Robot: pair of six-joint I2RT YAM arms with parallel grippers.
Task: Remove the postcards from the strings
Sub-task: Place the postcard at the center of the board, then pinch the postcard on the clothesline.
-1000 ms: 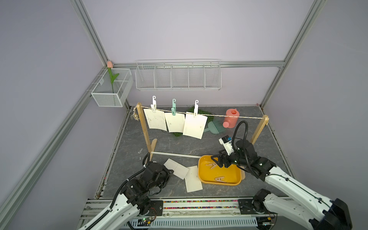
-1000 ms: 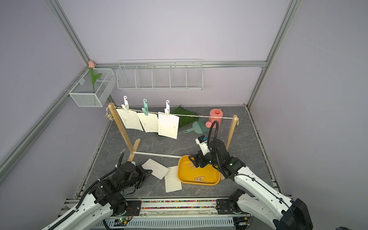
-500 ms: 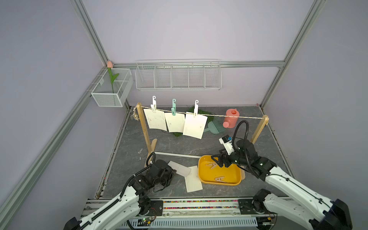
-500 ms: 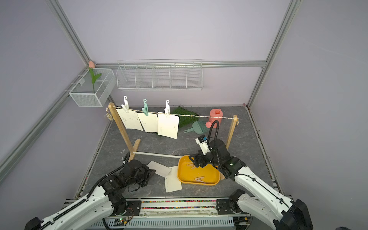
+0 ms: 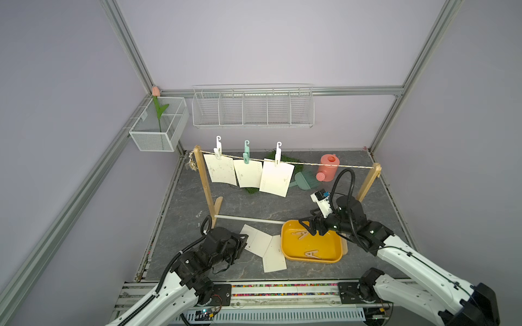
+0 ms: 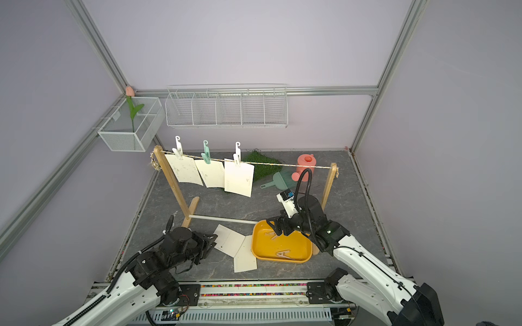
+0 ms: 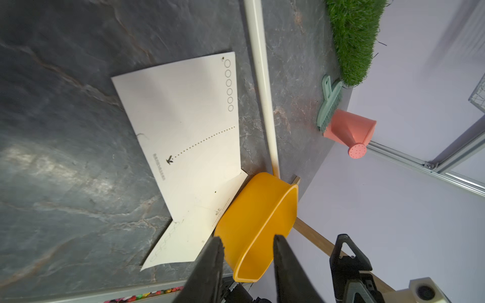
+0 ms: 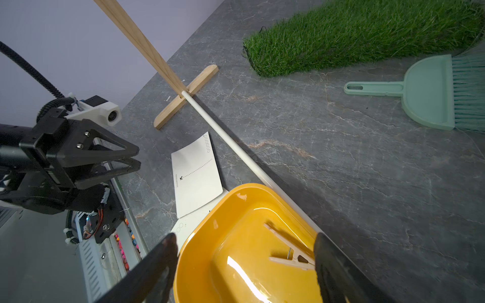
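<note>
While three postcards [image 5: 275, 179] hang clipped, two lie flat.

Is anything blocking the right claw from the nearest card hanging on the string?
Nothing visible. The right gripper hovers over the yellow tray; only open air separates it from the nearest hanging postcard, which a white clothespin pins to the string.

lower flat postcard [image 5: 273, 258]: one corner under the upper postcard [image 5: 258, 241], edge behind yellow tray [image 5: 324, 240] wall | grass mat [image 5: 288, 158]: largely behind hung postcards [image 5: 275, 179] | right post [image 5: 368, 182] foot: hidden by right arm [image 5: 395, 254] | hung postcards' print: unreadably small in both top views | wooden clothespin [image 8: 294, 258]: end behind right pincer [image 8: 244, 237] finger
</note>
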